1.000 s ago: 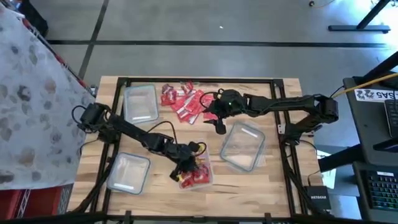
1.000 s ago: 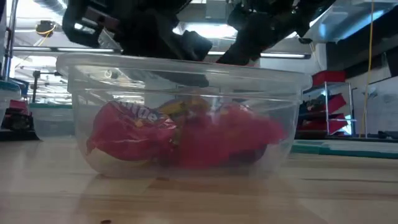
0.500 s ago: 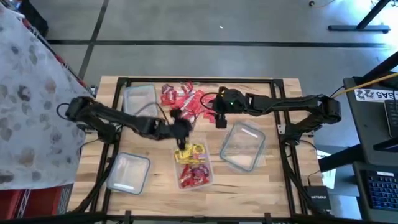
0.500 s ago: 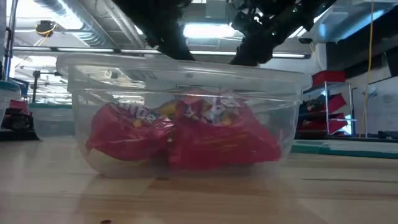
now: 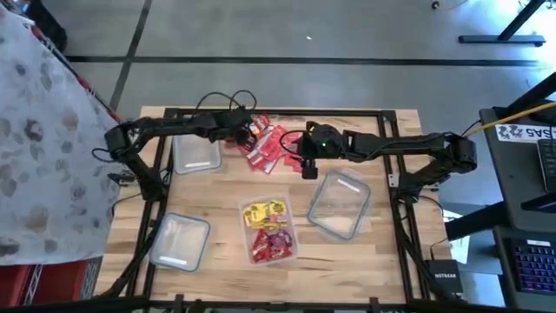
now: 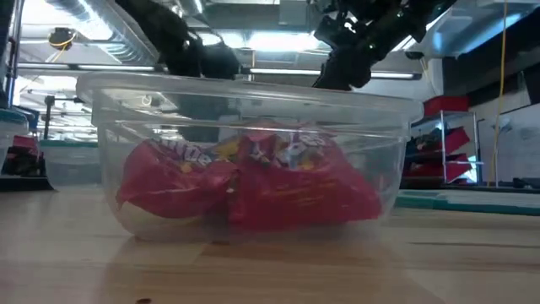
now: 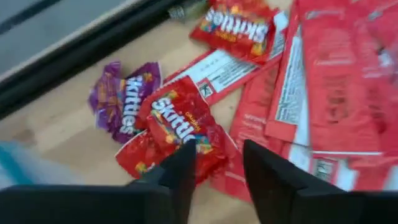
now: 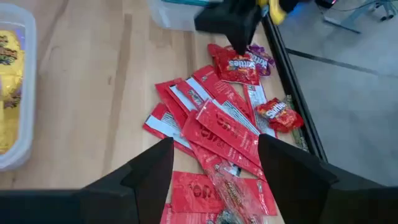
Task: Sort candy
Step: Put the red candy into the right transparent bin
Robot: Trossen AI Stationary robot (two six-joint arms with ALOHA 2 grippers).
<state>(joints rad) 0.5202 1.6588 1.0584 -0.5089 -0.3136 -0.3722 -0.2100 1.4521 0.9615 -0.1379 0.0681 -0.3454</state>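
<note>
The candy is a loose pile of mostly red packs [image 5: 265,143] on the wood near the table's far edge. More red and yellow packs [image 5: 268,228] lie in the middle clear tub [image 5: 295,236]; that tub [image 6: 93,127] fills the low view. My left gripper [image 5: 246,135] is open over the pile's left end. In its wrist view the gripper [image 7: 219,177] has its fingers over a red Skittles pack [image 7: 180,127], with a purple pack [image 7: 121,102] beside it. My right gripper [image 5: 305,167] is wide open at the pile's right side, and its wrist view [image 8: 214,180] looks down on the pile [image 8: 217,130].
Three other clear tubs stand on the table: one far left [image 5: 195,143] beside the left gripper, one near left [image 5: 180,241] and one right of centre [image 5: 340,204]. A black frame rail [image 5: 278,111] runs along the far edge just behind the pile.
My left gripper has risen from the middle tub and gone toward the table's far edge, to the left end of the candy pile. The tub's packs lie uncovered where the gripper was.
</note>
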